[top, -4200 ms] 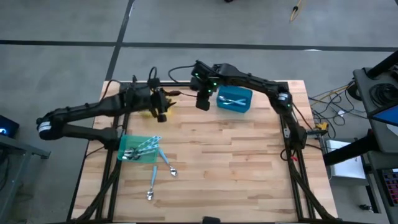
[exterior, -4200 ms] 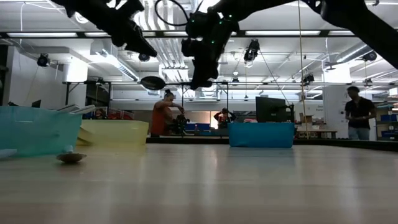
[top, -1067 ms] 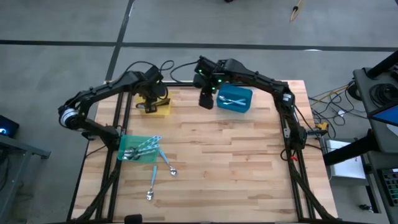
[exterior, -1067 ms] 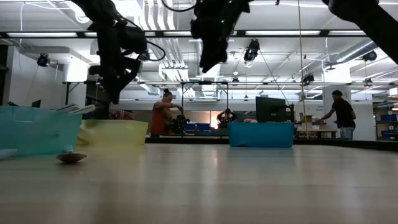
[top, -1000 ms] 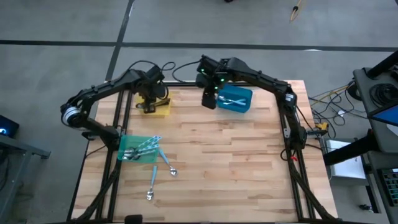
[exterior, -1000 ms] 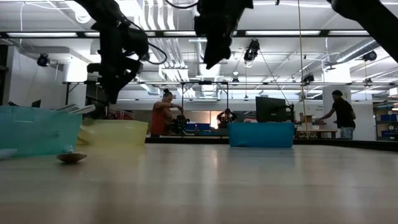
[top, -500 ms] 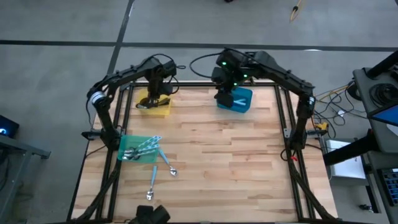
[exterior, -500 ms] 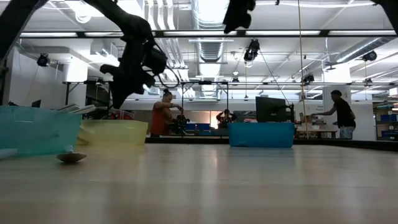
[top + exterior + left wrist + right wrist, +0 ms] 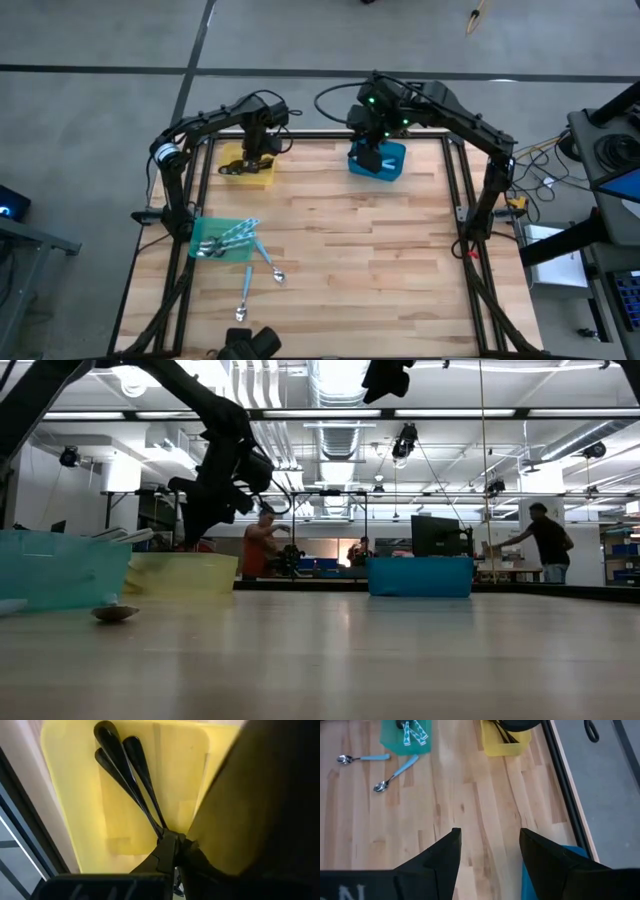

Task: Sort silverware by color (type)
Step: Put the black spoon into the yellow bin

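Left gripper (image 9: pixel 254 158): closed, empty, raised over the yellow bin (image 9: pixel 262 176) at the table's far left corner. Three black utensils (image 9: pixel 125 775) inside that bin, lying side by side, handles converging toward the closed fingertips (image 9: pixel 167 851) in the left wrist view; contact between fingertips and handles cannot be told.

Green bin (image 9: pixel 205 232) at the left edge of the wooden table (image 9: pixel 380 270), nearer the front: several blue-handled spoons (image 9: pixel 232 235) piled inside. Two more blue-handled spoons on the bare wood just right of and in front of it: one (image 9: pixel 269 264) close to the bin's corner, one (image 9: pixel 244 297) further toward the front edge.

Right gripper (image 9: pixel 369 156): jaws part open, holding nothing, raised above the blue bin (image 9: pixel 392 172) at the far edge, right of centre. Bin contents partly hidden beneath the gripper.

Background, low view: people (image 9: pixel 262 550) standing in the room beyond the table.
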Controlling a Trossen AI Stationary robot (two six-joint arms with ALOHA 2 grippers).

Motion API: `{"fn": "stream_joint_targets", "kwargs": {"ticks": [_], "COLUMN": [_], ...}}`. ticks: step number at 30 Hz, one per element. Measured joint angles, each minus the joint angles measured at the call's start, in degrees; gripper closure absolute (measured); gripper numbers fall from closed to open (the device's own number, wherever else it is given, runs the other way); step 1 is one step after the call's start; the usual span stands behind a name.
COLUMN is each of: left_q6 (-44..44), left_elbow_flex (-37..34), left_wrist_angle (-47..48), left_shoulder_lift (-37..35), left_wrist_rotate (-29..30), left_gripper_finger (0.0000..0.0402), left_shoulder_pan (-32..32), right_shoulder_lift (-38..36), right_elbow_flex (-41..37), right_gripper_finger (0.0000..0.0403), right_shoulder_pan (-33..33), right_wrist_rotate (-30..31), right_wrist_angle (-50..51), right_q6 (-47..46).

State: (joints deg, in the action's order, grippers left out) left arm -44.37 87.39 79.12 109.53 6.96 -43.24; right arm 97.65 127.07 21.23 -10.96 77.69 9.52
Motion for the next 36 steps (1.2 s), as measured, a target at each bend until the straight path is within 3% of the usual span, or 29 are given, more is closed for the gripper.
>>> {"fn": "stream_joint_targets", "kwargs": {"ticks": [16,23,28,32,36], "left_q6": [0.72,8.51,11.21,13.38,18.38], "left_elbow_flex": [-0.04,-0.09,-1.45,-7.30,-17.51], "left_wrist_angle": [-2.55,-2.86,-7.07,-15.69,-28.29], "left_shoulder_lift": [-0.21,-2.21,-6.90,-14.61,-23.23], "left_wrist_rotate": [0.02,-1.32,-12.10,-13.15,-13.62], "left_gripper_finger": [0.0325,0.0338,0.0363,0.0382,0.0394], "left_shoulder_pan": [0.11,0.31,0.59,0.94,1.14], "right_shoulder_lift": [0.09,0.09,0.09,-1.11,-5.26], "right_elbow_flex": [0.00,-0.31,-3.01,-7.68,-15.06], "right_gripper_finger": [0.0211,0.0211,0.0211,0.0211,0.0211], "right_shoulder_pan": [0.00,0.00,0.00,0.00,0.00], "right_wrist_rotate": [0.00,0.02,0.02,0.04,0.14], "right_wrist_angle": [0.00,-0.09,-0.16,-0.55,-5.57], "right_q6": [-0.13,-0.09,0.74,0.83,0.83]}}
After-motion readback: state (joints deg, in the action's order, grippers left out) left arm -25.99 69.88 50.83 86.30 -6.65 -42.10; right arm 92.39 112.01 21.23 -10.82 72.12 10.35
